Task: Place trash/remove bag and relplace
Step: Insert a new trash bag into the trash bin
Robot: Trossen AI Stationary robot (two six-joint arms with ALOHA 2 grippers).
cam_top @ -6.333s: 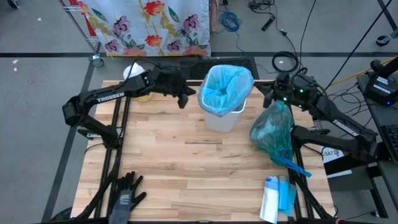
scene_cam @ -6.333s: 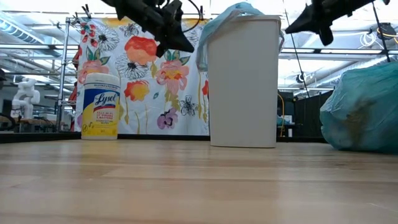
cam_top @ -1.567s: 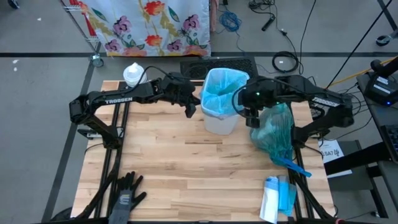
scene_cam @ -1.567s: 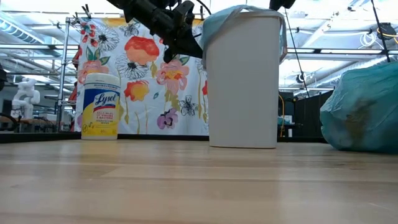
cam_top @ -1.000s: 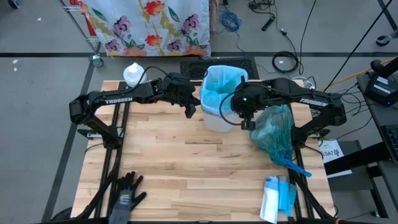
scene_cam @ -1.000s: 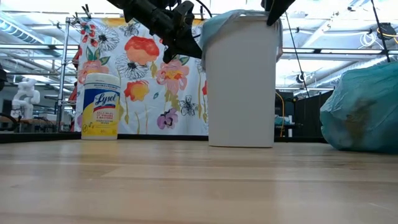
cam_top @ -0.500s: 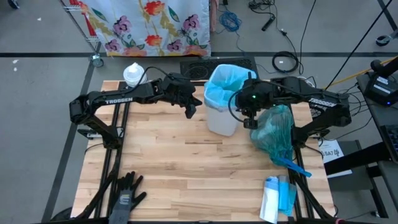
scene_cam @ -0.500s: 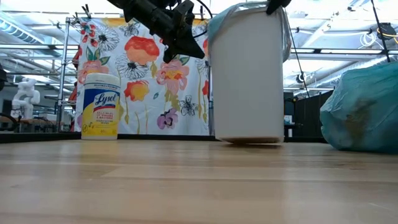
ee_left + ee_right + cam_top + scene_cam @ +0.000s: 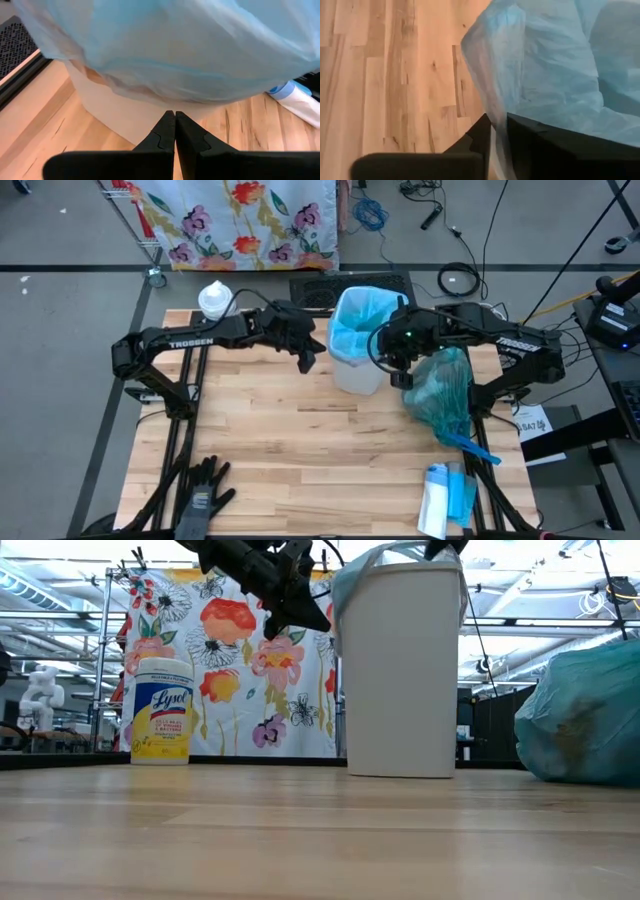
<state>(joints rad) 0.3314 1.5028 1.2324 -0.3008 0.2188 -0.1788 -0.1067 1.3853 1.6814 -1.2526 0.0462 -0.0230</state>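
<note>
A white bin point(image 9: 356, 376) stands on the table's far middle. A light blue bag point(image 9: 360, 320) lines it, and the bag's rim is draped over the bin's edge point(image 9: 175, 45). My right gripper point(image 9: 388, 356) is at the bin's right rim, shut on the bag point(image 9: 545, 75). My left gripper point(image 9: 308, 360) hangs shut just left of the bin point(image 9: 400, 670), clear of its wall point(image 9: 130, 115). A full teal bag point(image 9: 440, 395) rests on the table to the right of the bin. The trash itself is hidden. My right gripper pinches the thin film of the liner bag's draped rim point(image 9: 496, 132) between its two fingers, at the bin's right side. The fingers slant down from above. The bag stays spread over the bin's opening, and the bin stands flat on the table.
A Lysol wipes canister point(image 9: 214, 301) stands at the far left. Black gloves point(image 9: 200, 492) lie at the near left corner. A white and blue pack point(image 9: 446, 498) lies at the near right. Bare wood stretches across the middle and near side point(image 9: 300, 450).
The bin has slid a little toward the table's right edge. Half a second ago its bottom was tipped off the wood; now it stands flat again. My right gripper has moved from over the teal bag to the bin's right rim.
</note>
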